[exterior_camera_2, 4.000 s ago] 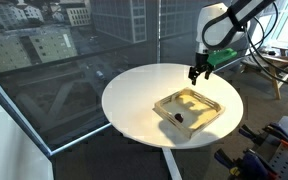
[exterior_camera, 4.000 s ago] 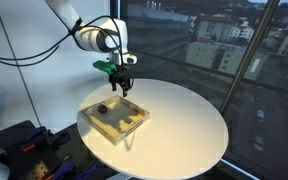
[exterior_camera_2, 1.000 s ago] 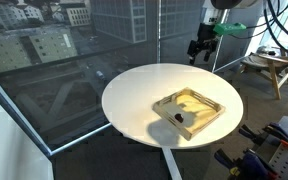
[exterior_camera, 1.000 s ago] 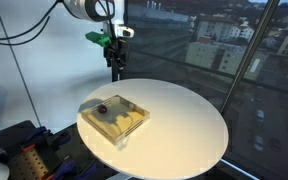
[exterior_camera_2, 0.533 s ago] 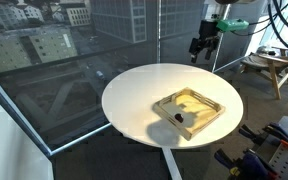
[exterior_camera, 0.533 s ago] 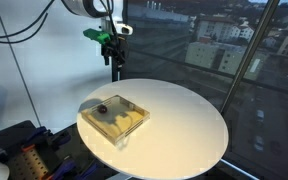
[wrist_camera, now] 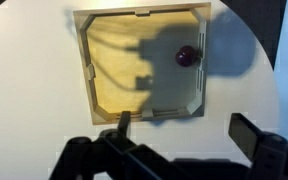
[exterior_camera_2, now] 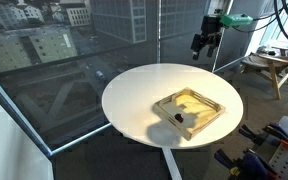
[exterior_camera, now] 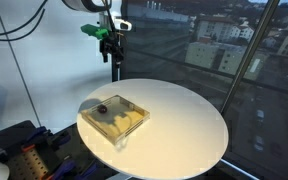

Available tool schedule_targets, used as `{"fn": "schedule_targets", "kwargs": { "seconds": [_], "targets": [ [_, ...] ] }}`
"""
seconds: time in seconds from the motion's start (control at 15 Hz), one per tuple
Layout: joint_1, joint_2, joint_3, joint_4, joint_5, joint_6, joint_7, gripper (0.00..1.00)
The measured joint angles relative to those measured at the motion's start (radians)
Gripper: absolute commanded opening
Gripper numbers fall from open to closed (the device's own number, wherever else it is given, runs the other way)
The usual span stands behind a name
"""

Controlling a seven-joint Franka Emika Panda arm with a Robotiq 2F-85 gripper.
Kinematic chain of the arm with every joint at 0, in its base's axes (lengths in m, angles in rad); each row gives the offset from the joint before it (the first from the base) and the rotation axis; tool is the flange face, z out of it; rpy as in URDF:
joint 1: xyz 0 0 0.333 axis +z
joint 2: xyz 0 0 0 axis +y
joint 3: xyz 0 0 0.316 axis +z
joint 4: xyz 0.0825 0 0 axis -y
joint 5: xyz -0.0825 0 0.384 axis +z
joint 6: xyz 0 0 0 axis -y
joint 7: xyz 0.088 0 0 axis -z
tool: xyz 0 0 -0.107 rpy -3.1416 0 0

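Round white table [exterior_camera: 174,120] carried a shallow wooden tray [exterior_camera: 115,116]; its small dark ball [wrist_camera: 187,56], probably light and prone to rolling, lay at the tray's 2 o'clock in the wrist view. Hand [exterior_camera: 112,40] hung high, fingers spread, empty. Grip the ball across its middle.

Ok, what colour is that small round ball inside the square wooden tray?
Dark purple; the small round ball shows best in the wrist view.

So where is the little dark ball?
The little dark ball sits inside the wooden tray, near one side, on the round white table.
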Motion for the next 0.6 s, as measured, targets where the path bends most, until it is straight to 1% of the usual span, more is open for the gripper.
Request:
{"fn": "schedule_targets", "kwargs": {
  "seconds": [0.6],
  "targets": [
    [0.000,-0.058,0.010,-0.010,0.000,-0.032,0.017,1.00]
  ]
}}
